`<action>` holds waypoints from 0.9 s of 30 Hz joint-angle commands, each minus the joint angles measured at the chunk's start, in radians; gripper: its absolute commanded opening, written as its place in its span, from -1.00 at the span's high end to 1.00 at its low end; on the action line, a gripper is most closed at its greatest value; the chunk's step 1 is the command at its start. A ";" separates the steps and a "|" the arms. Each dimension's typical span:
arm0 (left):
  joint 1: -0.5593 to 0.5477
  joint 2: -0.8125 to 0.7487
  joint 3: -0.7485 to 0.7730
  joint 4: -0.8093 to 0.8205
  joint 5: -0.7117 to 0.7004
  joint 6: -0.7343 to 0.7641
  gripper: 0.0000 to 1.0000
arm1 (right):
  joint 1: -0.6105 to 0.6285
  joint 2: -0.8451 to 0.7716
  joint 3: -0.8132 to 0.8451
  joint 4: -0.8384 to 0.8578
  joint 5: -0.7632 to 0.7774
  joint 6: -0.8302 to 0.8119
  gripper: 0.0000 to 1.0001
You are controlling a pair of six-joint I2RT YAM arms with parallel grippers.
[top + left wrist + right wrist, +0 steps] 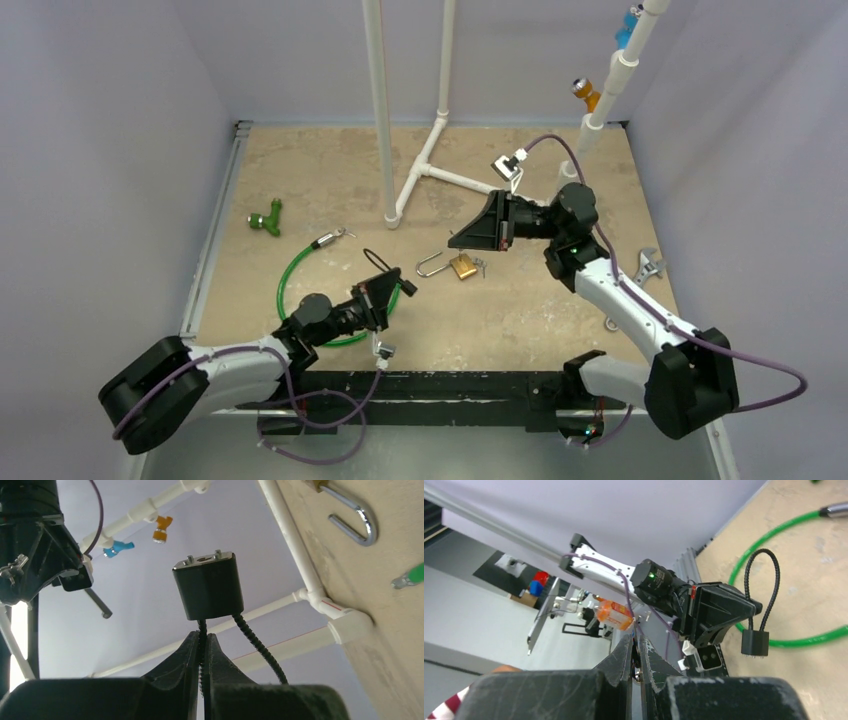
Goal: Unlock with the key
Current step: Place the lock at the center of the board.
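My left gripper (392, 287) is shut on the black cable of a small black cable lock (407, 287) and holds it above the table. In the left wrist view the cable is pinched between the fingers (190, 655) and the lock body (209, 586) stands just past them. My right gripper (457, 240) is shut on a thin metal key (638, 639), a short way right of the lock and pointing at it. The right wrist view shows the lock body (755, 643) hanging under its cable loop (765, 580). A brass padlock (462, 266) with an open shackle lies on the table between the grippers.
A green hose loop (292, 275) lies under the left arm. A green valve (267, 220) is at the left. A white pipe frame (418, 170) stands at the back. A wrench (650, 266) lies at the right edge.
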 commanded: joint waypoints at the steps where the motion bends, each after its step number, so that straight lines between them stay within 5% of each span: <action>1: 0.010 0.062 0.002 0.176 0.004 -0.010 1.00 | -0.014 -0.033 -0.007 -0.280 0.032 -0.220 1.00; 5: 0.029 0.094 0.082 0.205 -0.007 -0.015 1.00 | -0.019 -0.038 -0.022 -0.311 0.037 -0.238 1.00; 13: 0.027 0.133 -0.111 0.127 -0.032 0.045 1.00 | -0.020 -0.016 0.012 -0.324 0.034 -0.255 1.00; 23: 0.027 0.286 -0.077 0.041 0.003 0.121 0.87 | -0.040 -0.043 0.021 -0.353 0.037 -0.265 1.00; 24: 0.028 0.288 -0.067 0.006 -0.005 0.135 0.79 | -0.043 -0.043 0.022 -0.353 0.038 -0.264 1.00; 26: 0.027 0.281 -0.045 -0.061 -0.028 0.141 -0.28 | -0.048 -0.043 0.026 -0.353 0.035 -0.262 1.00; 27: 0.027 0.272 -0.034 -0.090 -0.050 0.134 -0.61 | -0.051 -0.041 0.028 -0.352 0.033 -0.261 1.00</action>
